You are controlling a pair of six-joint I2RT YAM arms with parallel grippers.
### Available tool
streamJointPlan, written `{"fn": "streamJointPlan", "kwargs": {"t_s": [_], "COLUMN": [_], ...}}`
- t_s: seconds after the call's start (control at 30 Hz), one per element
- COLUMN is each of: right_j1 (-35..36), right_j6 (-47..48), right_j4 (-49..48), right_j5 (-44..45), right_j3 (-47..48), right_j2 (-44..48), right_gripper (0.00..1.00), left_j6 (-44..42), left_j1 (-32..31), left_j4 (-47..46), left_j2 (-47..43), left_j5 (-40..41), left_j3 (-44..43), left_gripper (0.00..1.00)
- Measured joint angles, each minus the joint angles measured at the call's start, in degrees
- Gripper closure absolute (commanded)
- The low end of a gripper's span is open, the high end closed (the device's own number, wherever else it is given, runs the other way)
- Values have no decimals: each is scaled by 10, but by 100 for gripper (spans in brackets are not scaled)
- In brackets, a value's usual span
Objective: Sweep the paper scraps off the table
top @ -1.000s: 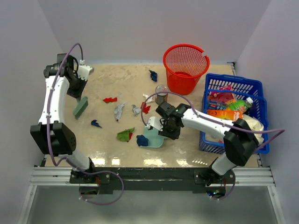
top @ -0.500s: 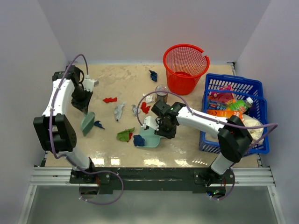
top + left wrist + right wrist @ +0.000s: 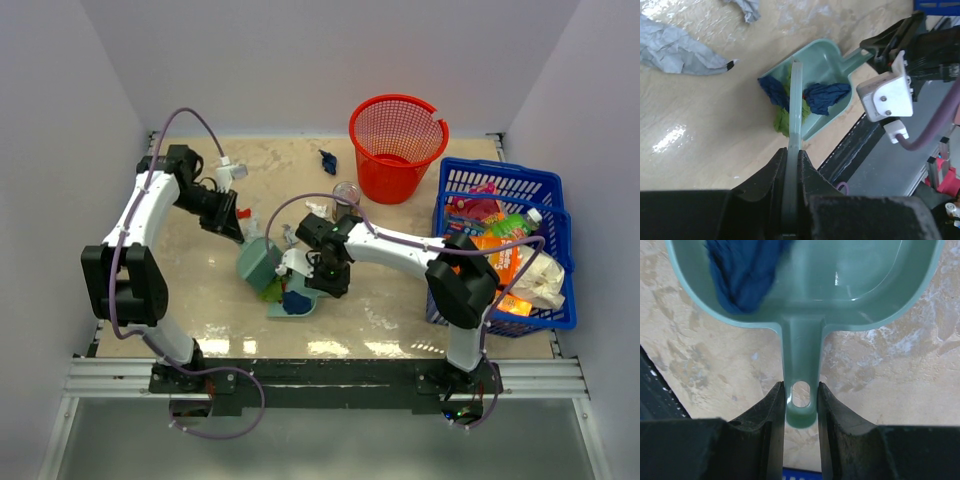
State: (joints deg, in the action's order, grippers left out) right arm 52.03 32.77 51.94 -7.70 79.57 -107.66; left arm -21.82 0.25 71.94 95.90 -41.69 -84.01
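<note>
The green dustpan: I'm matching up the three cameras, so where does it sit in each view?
Top external: the dustpan lies just below centre, on the table.
Left wrist: centre, beyond the brush clamped in the left gripper; handle pointing upper right.
Right wrist: fills the top edge; its handle is pinched in the right gripper.
Shared landmark: the dark blue scrap inside the pan.

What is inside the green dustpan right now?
A dark blue scrap lies in the dustpan; another blue scrap and a green scrap sit at its mouth. The sweeper blade hides what lies under it.
</note>
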Motion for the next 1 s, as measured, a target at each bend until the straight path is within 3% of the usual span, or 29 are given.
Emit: {"fn": "streamJointPlan", "kwargs": {"t_s": [0.37, 0.73, 1.0], "right_j1": [0, 0, 0], "right_j6": [-33, -39, -45], "right_j4": [-4, -3, -5], "right_j5": [-13, -13, -13], "right_j3": [-12, -12, -12], "right_j2": [8, 9, 9], "right_gripper": [100, 100, 100], "left_j6": [1, 15, 22], "left_j1": [51, 51, 28], "left_j4": [20, -2, -14], "left_j2": [1, -11, 19], "left_j5": [-18, 117, 153], "left_j3": [-68, -38, -17], "left_gripper": [100, 100, 100]}}
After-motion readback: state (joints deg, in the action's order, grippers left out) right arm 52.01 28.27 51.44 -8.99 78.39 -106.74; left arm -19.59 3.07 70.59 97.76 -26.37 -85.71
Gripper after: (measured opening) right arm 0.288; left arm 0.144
